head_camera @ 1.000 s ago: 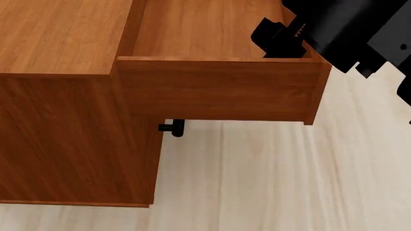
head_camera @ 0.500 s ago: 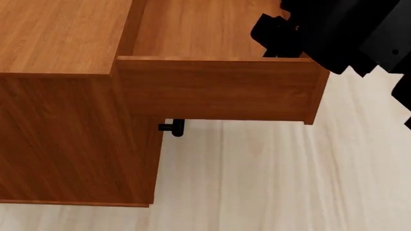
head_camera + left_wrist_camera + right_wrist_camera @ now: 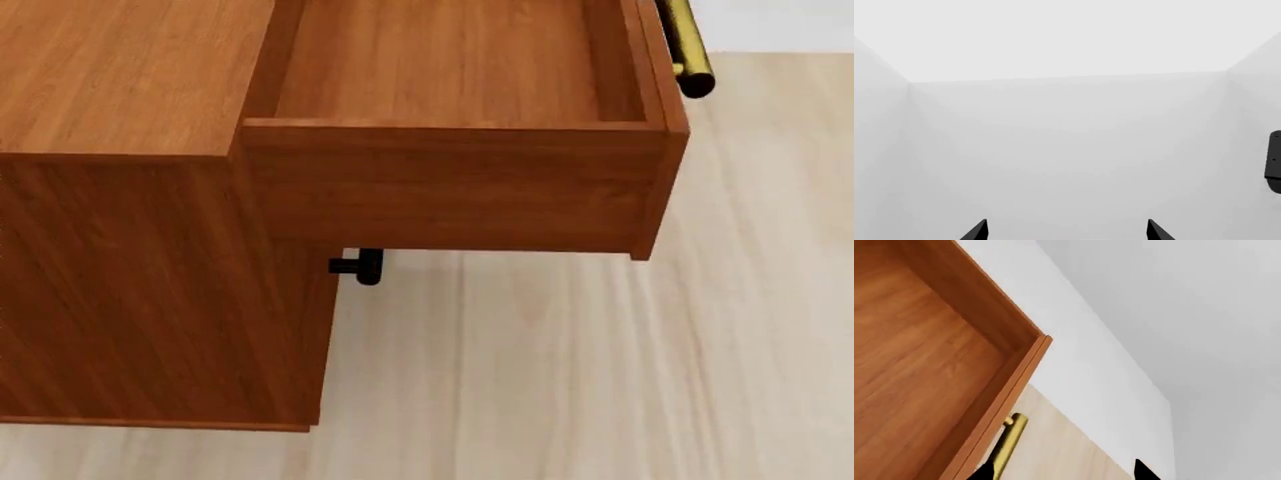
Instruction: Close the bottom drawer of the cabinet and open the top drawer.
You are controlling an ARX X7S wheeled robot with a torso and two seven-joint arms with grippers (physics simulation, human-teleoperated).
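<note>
The reddish-brown cabinet (image 3: 120,250) fills the left of the head view. Its top drawer (image 3: 454,185) stands pulled far out and is empty, its brass handle (image 3: 686,50) showing at the front. Under it a dark bar handle end (image 3: 358,265) sticks out from a lower drawer; I cannot tell which. The bottom drawer itself is hidden. In the right wrist view my right gripper (image 3: 1062,471) is open just off the top drawer's front corner (image 3: 1034,347), beside the brass handle (image 3: 1009,440), holding nothing. My left gripper (image 3: 1067,231) is open, facing bare white walls. Neither arm shows in the head view.
Pale wood-plank floor (image 3: 574,370) lies in front of and to the right of the cabinet. White walls (image 3: 1174,315) rise behind the drawer. A dark part (image 3: 1274,162) shows at the edge of the left wrist view.
The right arm, which hung over the top drawer's front right corner, has drawn out of the head view and uncovered the brass handle. The drawer has not moved.
</note>
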